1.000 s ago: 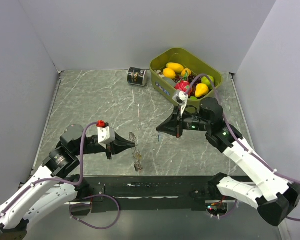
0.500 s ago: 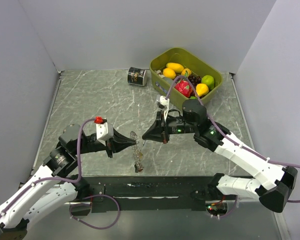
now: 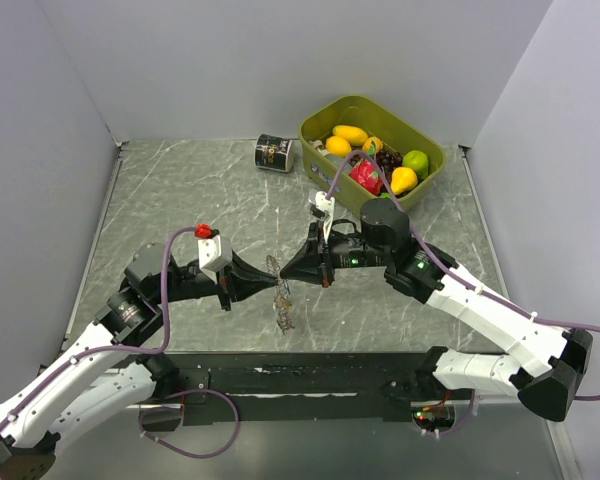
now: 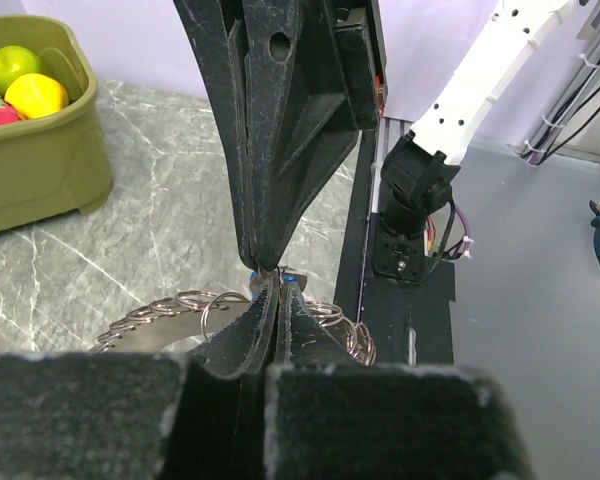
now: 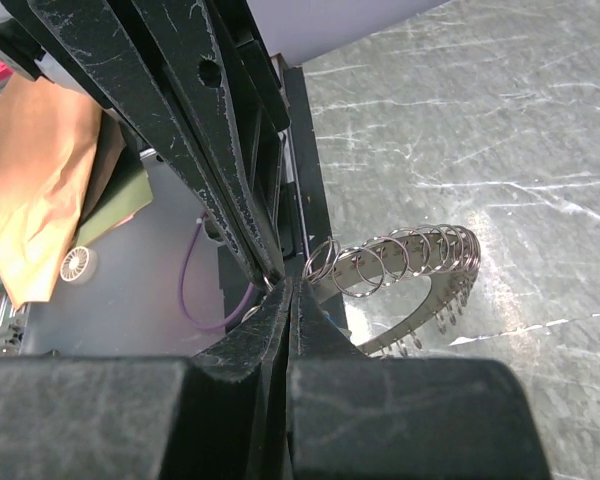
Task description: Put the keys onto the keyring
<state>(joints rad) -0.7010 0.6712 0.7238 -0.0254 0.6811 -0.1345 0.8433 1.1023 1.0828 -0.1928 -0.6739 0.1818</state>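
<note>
The keyring, a silvery band strung with many wire loops, hangs above the table's near middle. My left gripper is shut on its top edge. In the left wrist view the keyring spreads to both sides of the shut left gripper. My right gripper comes in from the right, tip to tip with the left one. It is shut on a tiny key with a blue tag, which is mostly hidden. In the right wrist view the shut right gripper touches the first loops of the keyring. Other keys are out of view.
An olive bin of toy fruit stands at the back right, also seen as the bin in the left wrist view. A black can lies at the back centre. The black rail marks the near table edge. Grey walls enclose three sides.
My right arm has swung left from beside the bin with the key. My left gripper has risen slightly with the keyring. The two tips now meet.
</note>
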